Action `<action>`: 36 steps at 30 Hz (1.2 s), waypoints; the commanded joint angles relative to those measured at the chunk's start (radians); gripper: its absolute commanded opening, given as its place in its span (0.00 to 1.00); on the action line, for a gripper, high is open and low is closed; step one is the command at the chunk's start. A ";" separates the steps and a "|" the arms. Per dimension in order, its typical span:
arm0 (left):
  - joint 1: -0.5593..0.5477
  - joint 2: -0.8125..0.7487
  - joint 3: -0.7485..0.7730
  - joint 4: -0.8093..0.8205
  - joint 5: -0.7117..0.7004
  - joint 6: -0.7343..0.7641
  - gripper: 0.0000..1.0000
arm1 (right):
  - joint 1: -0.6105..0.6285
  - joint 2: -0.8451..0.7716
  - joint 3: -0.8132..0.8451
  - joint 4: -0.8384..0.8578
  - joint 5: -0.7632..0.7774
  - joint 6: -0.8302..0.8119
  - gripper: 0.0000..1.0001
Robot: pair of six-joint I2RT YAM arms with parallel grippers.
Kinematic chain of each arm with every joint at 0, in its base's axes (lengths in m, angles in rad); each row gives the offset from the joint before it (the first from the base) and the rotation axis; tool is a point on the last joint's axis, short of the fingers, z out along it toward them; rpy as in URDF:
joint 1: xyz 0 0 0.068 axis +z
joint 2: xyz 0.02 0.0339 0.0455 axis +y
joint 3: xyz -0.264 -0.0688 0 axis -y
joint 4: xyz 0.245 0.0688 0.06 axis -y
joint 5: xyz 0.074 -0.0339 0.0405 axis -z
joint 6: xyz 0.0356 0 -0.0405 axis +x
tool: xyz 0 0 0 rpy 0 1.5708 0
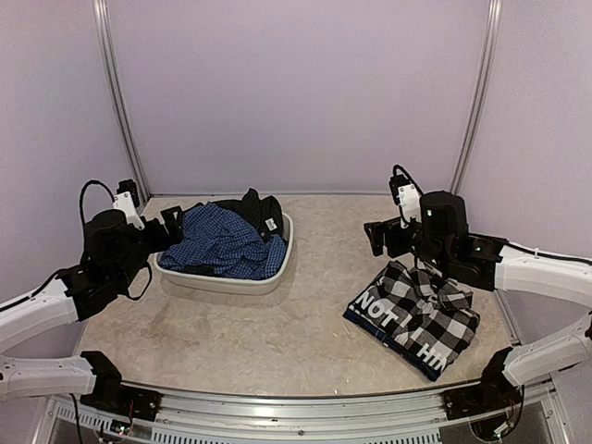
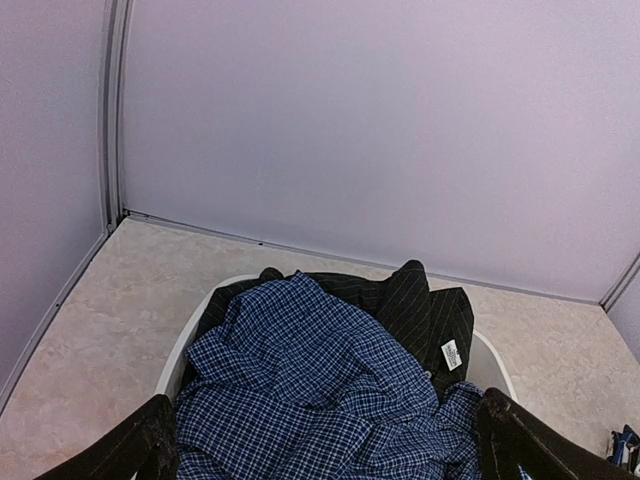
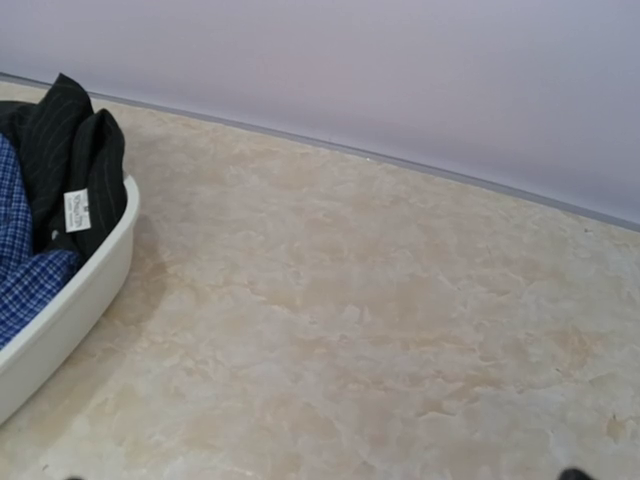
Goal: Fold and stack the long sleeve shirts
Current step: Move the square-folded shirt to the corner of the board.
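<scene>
The blue fine-check shirt (image 1: 222, 242) lies crumpled in a white basin (image 1: 225, 280), with the black shirt (image 1: 261, 212) bunched behind it. Both also show in the left wrist view, the blue shirt (image 2: 310, 380) in front of the black one (image 2: 415, 300), which has a white label. The black-and-white check shirt (image 1: 416, 313) with white lettering lies folded on the table at the right. My left gripper (image 1: 172, 225) is open and empty, just above the basin's left end, with its fingers (image 2: 125, 450) spread wide. My right gripper (image 1: 376, 237) hovers open and empty, above and left of the folded shirt.
The basin's right end (image 3: 70, 300) shows in the right wrist view beside bare beige tabletop (image 3: 380, 330). Lilac walls close the back and both sides. A metal rail (image 1: 305, 398) runs along the near edge.
</scene>
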 commanded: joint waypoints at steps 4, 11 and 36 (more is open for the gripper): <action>-0.006 -0.009 -0.001 0.005 0.003 -0.002 0.99 | 0.007 -0.008 0.028 -0.011 -0.012 0.000 1.00; -0.006 -0.009 -0.001 0.000 0.003 -0.005 0.99 | 0.009 0.035 0.107 -0.193 -0.064 0.017 0.99; -0.014 0.000 0.003 -0.003 0.041 -0.025 0.99 | 0.524 0.124 0.184 -0.853 -0.136 0.396 0.90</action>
